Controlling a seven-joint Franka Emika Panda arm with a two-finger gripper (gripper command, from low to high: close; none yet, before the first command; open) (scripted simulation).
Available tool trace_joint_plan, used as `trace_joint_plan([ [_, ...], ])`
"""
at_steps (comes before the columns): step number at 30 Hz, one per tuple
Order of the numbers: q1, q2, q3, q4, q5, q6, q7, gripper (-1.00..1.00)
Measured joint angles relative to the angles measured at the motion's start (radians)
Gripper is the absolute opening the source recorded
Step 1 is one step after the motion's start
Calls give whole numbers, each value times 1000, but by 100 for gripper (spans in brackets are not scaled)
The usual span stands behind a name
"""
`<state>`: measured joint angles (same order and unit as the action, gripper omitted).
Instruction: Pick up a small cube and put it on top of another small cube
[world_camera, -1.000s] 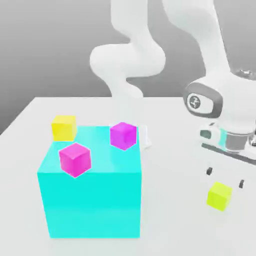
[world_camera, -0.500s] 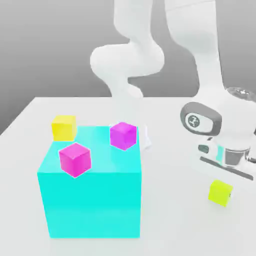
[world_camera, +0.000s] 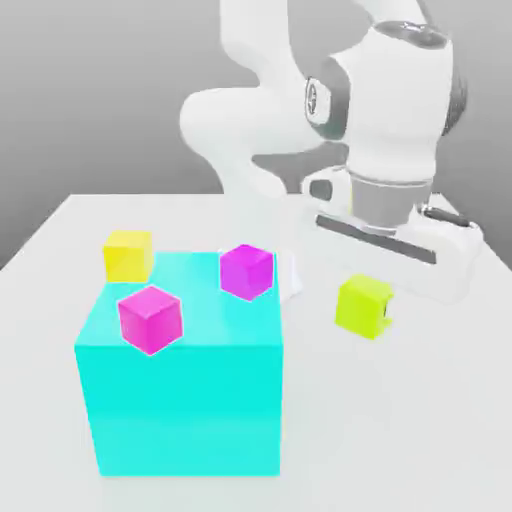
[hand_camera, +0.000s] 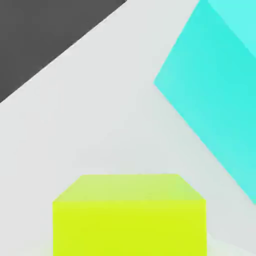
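Claw (world_camera: 372, 312), hanging under the white Panda arm (world_camera: 390, 110), clamped on the small lime cube (world_camera: 362, 305); a dark fingertip (world_camera: 386, 312) shows against the cube's side toward the exterior view's right. The lime cube is held clear of the counter (world_camera: 400, 430), above its open stretch on the exterior view's right, beside and apart from the big cyan block (world_camera: 180, 400). In the hand view the lime cube (hand_camera: 129, 215) sits close before the camera, with the pale counter (hand_camera: 100, 125) beyond it and a face of the cyan block (hand_camera: 215, 85) to one side.

The cyan block stands on the counter toward its near edge, on the exterior view's left. Two small magenta cubes rest on its top face: one (world_camera: 150, 318) near the block's front edge on the exterior view's left, the other (world_camera: 247, 270) near its rear corner on the exterior view's right; they are apart from each other.

A small yellow cube (world_camera: 128, 254) sits on the cyan block's top face, at its rear left corner. The arm's white base link (world_camera: 240, 130) rises from the counter behind the cyan block.
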<state>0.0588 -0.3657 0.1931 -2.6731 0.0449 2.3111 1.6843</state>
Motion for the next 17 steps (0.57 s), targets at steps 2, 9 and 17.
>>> trace_joint_plan([
  [2,-18,-70,-45,0,-5,-72,-62,-100],
  [9,-82,-312,-179,-2,-36,-314,-252,-100],
  [17,-93,-281,-191,-111,-38,-172,-277,100],
])
